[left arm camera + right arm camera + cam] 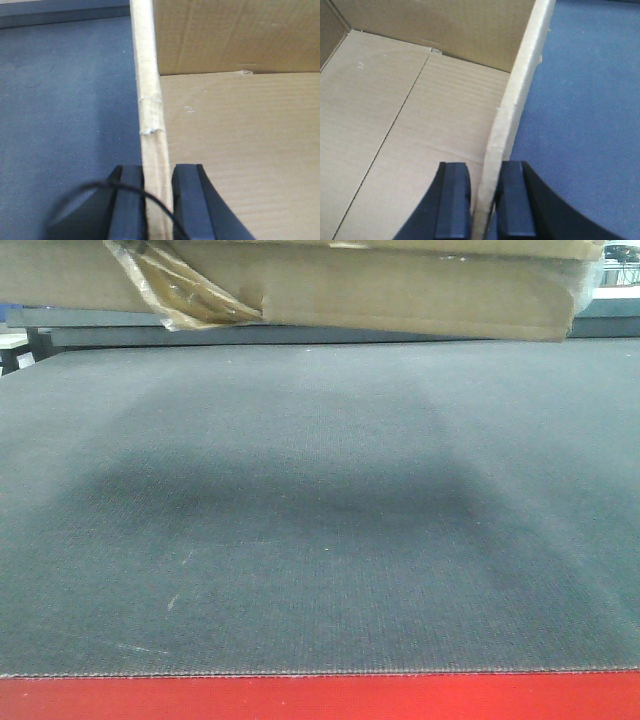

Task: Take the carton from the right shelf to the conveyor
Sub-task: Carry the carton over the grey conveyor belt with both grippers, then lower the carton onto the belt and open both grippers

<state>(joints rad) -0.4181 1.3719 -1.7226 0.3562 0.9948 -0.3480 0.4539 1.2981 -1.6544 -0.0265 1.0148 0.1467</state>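
Open carton [400, 290] suspended above the conveyor [320, 540]. The left gripper [159, 200] and right gripper [484, 200] each clamp one side wall between their pads, with the empty interior inboard of the fingers and the belt outboard. The corrugated board is probably light and stiff but crushable, so grip it at the walls. Only the front view shows the shadow below; only the wrist views show the grips.

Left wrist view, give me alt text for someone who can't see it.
The left gripper pinches the upright side wall of the carton between black fingers. Its open inside lies right of the wall, the grey conveyor left.
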